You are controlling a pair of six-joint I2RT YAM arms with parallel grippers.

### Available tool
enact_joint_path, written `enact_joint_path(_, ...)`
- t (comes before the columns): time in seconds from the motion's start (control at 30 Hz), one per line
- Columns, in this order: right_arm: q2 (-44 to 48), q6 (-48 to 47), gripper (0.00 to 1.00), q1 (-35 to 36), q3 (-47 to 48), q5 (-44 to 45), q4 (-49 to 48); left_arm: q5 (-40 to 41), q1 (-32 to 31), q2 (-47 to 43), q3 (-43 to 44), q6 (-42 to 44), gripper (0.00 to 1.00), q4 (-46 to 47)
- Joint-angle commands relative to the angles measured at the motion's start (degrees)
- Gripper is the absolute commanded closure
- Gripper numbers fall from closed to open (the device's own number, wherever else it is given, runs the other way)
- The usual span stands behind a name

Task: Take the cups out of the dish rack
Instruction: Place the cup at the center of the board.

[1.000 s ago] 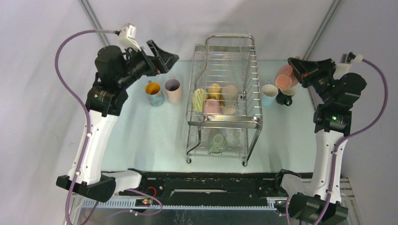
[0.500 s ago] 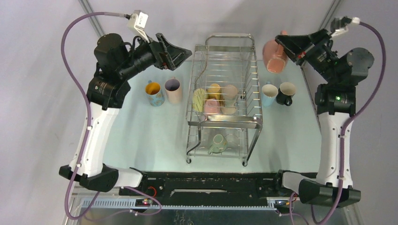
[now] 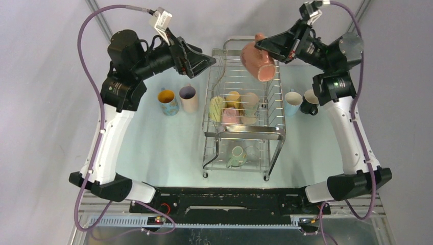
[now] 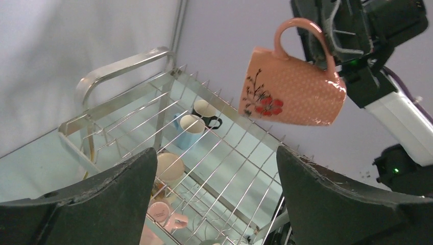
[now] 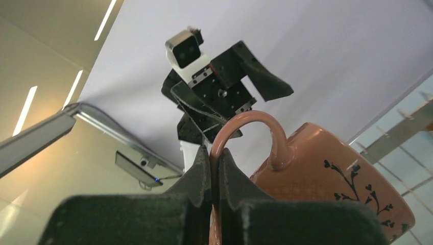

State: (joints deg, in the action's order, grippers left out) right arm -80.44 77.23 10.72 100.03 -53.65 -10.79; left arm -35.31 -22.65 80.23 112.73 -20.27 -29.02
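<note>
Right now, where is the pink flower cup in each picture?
Top view: pink cup, top middle, by the rack's far end.
Left wrist: cup, upper right, in the air.
Right wrist: cup, lower right.
Shared landmark: its handle, pinched in the right jaws.

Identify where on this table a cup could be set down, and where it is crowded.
Bare table lies near-left, between the left arm, the orange mug and the dish rack. Another patch lies near-right, between rack and right arm, nearer than the blue mug and black mug. The rack's upper tier is crowded.
</note>
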Motion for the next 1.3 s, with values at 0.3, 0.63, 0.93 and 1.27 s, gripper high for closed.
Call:
enact_joint_path(0.3,-3.7,6.8,1.00,7.2,6.7,-6.7,-14.1,-17.7,-0.4,1.3,1.5,-4.0,0.12,9.8)
enact_joint_path(0.63,-5.7,10.9,1.00,9.6,7.5,-9.5,-19.4,-25.7,-0.6,1.1,-4.5,-14.3,0.15,23.7)
enact_joint_path(0.93,-7.0,15.5,1.00,10.4,7.5,-11.5,-24.5,-29.8,-3.0,1.6,-5.4,-14.4,0.18,25.5)
enact_joint_path(1.27,-8.6,19.5,1.00,10.9,9.4,-13.9,-28.4,-32.5,-4.3,2.0,-6.7,-17.0,0.26,28.8)
